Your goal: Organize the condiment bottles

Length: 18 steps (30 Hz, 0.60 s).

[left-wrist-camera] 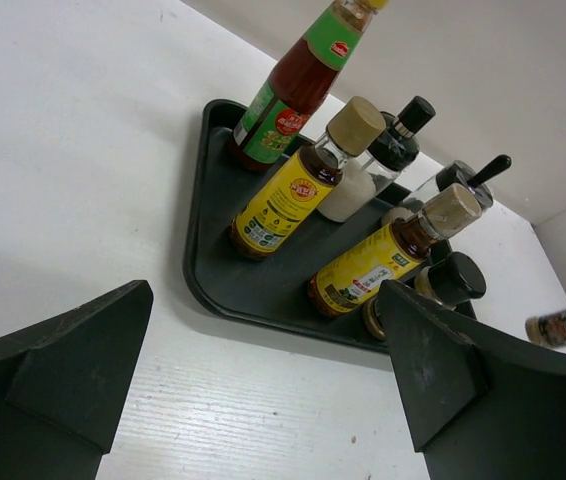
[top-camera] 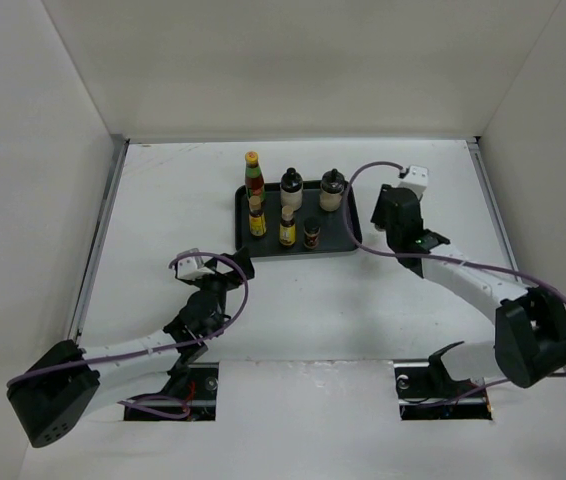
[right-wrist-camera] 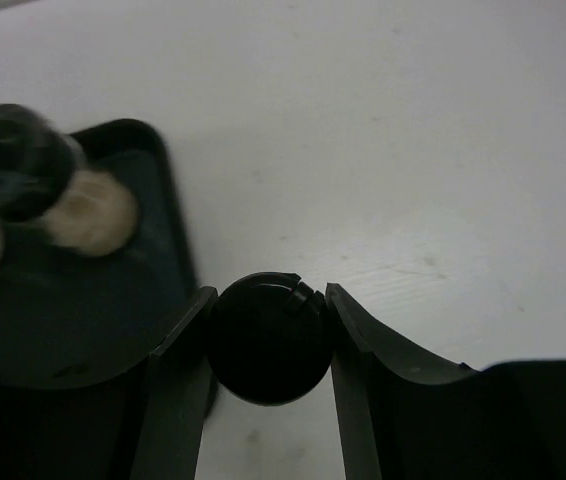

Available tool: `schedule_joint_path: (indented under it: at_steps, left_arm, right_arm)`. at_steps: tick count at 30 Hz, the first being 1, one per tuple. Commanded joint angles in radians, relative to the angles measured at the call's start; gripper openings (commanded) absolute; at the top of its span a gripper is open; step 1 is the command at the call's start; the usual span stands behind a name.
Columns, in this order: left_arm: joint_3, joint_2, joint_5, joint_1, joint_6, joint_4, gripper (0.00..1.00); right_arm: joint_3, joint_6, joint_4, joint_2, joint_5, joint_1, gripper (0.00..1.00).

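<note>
Clamping tight with my right gripper [right-wrist-camera: 269, 293]: both fingers press against the round black cap of a tiny dark jar [right-wrist-camera: 268, 340], which I see from its cap end. The jar hangs over the white table [right-wrist-camera: 413, 150], just beside the right edge of the black tray [right-wrist-camera: 176, 235] and outside it. My left wrist camera catches the same jar at the far right of its view, showing a red-and-white label. Whether its base touches the table, I cannot tell.

Over to my left gripper [left-wrist-camera: 265, 292]: it's spread wide with nothing between the fingers, and it sits low over the table just off the tray's near left corner, pointing at the bottles.

Now the tray itself, six bottles on it, all upright. In the back row, the tall green-labelled bottle [top-camera: 254, 180] with its yellow cap stands at the back left corner. The first cream bottle [top-camera: 291, 192] is beside it, and the second cream bottle [top-camera: 332, 192] is further right, both black-capped. In the front row, the first yellow-labelled bottle [top-camera: 257, 220] sits just in front of the tall one. The second yellow-labelled bottle [top-camera: 287, 230] is next, in front of the first cream one. Then comes the other tiny jar [top-camera: 311, 235], dark and squat, nearest to where my right gripper holds its twin.
</note>
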<state>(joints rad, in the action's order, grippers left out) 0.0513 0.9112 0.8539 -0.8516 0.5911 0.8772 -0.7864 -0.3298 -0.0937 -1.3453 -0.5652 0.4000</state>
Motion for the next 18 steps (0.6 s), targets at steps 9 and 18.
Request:
schedule_joint_path:
  at_steps: [9, 18]
  left_arm:
    - [-0.045, -0.004, -0.016, 0.004, 0.009, 0.032, 1.0]
    - [-0.036, 0.012, -0.038, 0.006, 0.009, 0.029, 1.0]
  right_arm:
    - [-0.231, -0.005, -0.101, -0.245, 0.062, 0.184, 0.48]
    - [-0.189, -0.055, -0.101, -0.314, 0.076, 0.207, 0.52]
